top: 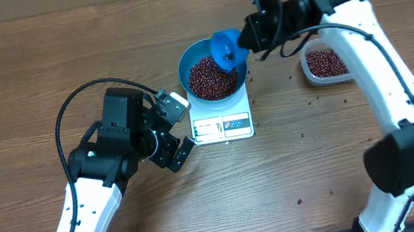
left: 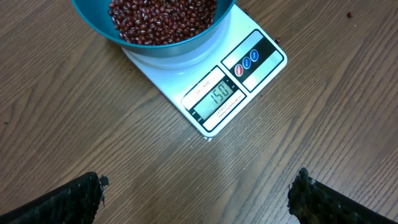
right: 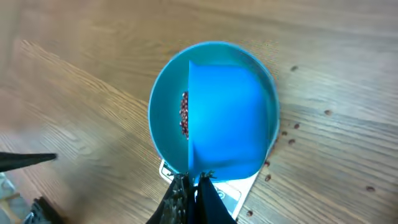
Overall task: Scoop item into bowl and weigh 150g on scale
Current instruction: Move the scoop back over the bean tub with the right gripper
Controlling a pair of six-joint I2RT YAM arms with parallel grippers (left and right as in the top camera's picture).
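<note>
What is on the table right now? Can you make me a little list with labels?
Bowl: round bright blue bowl, sitting on the scale
In the bowl: small dark red-brown beans
Scale: small white square kitchen scale, display reads 150
Scoop: small blue plastic scoop, held over the bowl
Right gripper: shut on the scoop's handle
Left gripper: open, empty, near the scale's front
Tub: clear plastic tub with more beans, to the right
Table: brown wooden table, a few spilled beans

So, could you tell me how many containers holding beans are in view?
2: the blue bowl on the scale, and the clear tub beside the right arm. The scoop over the bowl may hide more.
</note>
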